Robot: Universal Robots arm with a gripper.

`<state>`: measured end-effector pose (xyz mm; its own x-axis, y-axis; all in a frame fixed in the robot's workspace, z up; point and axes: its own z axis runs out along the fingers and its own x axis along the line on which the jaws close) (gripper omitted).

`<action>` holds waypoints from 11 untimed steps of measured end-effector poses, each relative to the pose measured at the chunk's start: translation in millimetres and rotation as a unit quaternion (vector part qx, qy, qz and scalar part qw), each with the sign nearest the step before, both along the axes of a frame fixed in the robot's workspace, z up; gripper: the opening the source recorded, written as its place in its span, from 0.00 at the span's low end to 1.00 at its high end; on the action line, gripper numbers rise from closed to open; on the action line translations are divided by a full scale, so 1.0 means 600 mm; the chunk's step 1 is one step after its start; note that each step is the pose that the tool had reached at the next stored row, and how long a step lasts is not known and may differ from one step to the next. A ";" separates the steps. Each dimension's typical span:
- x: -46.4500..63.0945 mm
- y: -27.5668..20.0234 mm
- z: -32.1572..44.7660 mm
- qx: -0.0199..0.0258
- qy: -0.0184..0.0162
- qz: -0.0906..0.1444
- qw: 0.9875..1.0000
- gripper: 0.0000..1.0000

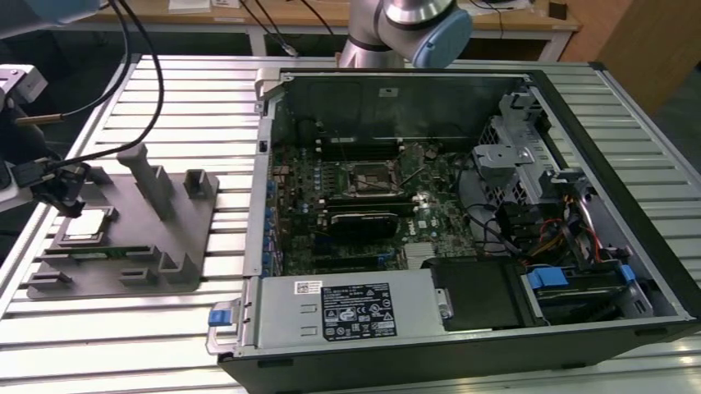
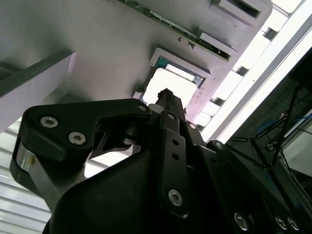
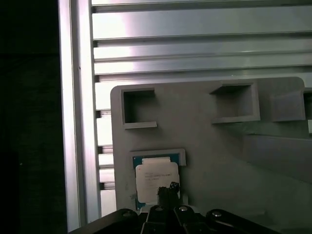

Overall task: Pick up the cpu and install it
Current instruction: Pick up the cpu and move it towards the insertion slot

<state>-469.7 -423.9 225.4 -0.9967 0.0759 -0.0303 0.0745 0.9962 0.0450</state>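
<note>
Exterior view showed, at its left, the grey fixture plate (image 1: pixel 164 238) on the slatted table (image 1: pixel 131 328), and the cpu (image 1: pixel 88 224) lay flat in a shallow pocket near that plate's left edge. Further to the exterior view's right stood the open computer case (image 1: pixel 646 246) with its motherboard (image 1: pixel 373 176) facing up. In the first wrist view the end effector (image 3: pixel 168 189) hung just over the cpu with its fingertips brought together, and it held nothing.

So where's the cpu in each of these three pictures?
Exterior view: cpu lies on the fixture, at the exterior view's left.
First wrist view: cpu sits in the fixture's framed recess.
Second wrist view: cpu is the bright square.
Shared landmark: the fixture.
</note>
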 end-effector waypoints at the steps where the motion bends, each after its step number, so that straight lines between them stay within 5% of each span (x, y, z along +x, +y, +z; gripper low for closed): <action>1: -0.001 -0.0002 -0.002 0.000 0.000 0.000 1.000 0.11; 11: -0.003 -0.0010 -0.026 0.000 -0.001 0.000 1.000 0.11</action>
